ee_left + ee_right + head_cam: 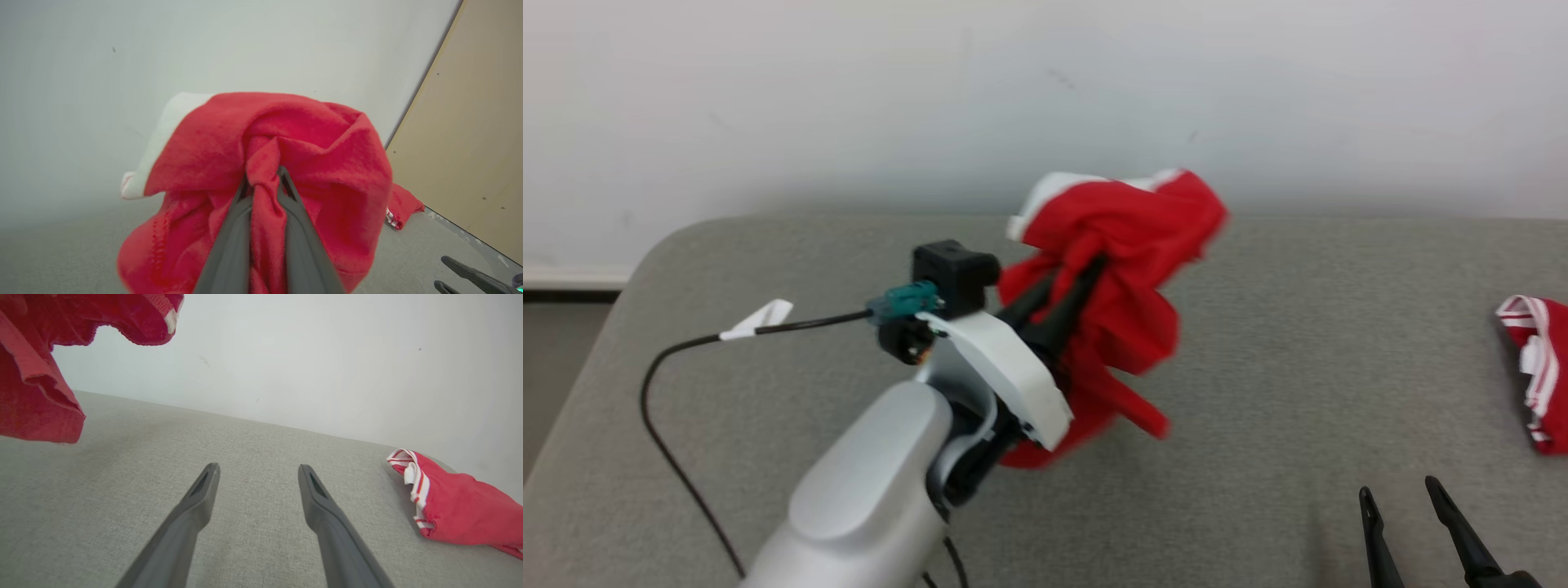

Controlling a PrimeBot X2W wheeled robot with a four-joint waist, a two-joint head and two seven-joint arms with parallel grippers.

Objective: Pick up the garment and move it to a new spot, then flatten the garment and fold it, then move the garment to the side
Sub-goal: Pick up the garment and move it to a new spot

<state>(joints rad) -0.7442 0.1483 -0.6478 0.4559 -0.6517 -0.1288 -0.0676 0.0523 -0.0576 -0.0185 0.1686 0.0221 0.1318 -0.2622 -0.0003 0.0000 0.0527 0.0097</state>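
Red cloth, the garment (1127,237), hangs bunched from my left tool (1078,282), lifted off the grey counter (1258,367). The jaws are pinched almost together on a twisted fold, and white trim shows at the top. My right tool (1398,490) sits low at the near right, jaws spread wide, gripping nothing. Open grey surface runs between the two, back to the far edge at the wall (849,106). A second red-and-white piece (1539,367) lies at the right, well apart. The counter's left rear corner is rounded.
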